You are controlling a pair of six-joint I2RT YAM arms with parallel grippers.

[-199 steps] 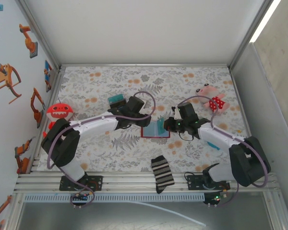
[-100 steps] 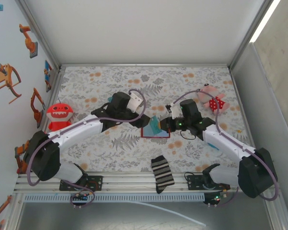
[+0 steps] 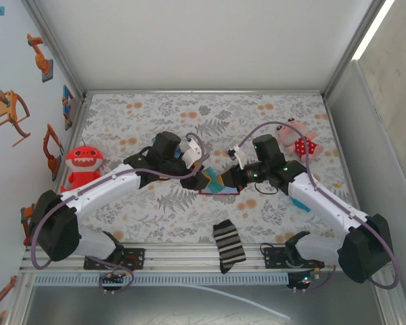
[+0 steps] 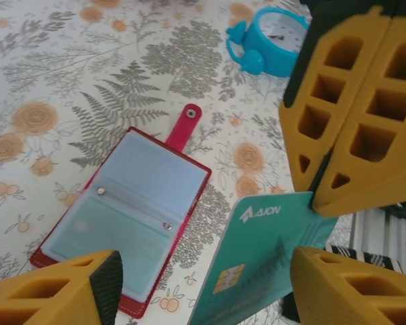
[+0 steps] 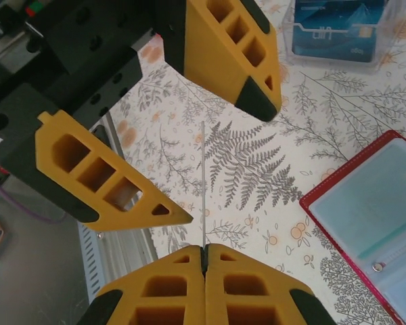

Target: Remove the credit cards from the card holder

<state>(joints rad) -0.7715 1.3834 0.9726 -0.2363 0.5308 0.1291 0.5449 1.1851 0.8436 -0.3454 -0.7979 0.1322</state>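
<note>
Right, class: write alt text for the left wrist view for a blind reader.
The shut right tool holds a teal credit card between the fingers of the open left tool. The red card holder lies open on the floral cloth, a blue alarm clock beyond.

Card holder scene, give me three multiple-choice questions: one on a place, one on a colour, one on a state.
1. Where is the card holder? A on the table; B on a chair; C in a gripper.
2. What colour is the held credit card? A yellow; B teal; C red.
3. The right gripper is: A open; B shut on nothing; C shut on the credit card.
Key: A, it lies open there; B, its face is teal; C, its jaws pinch the card's edge.
</note>
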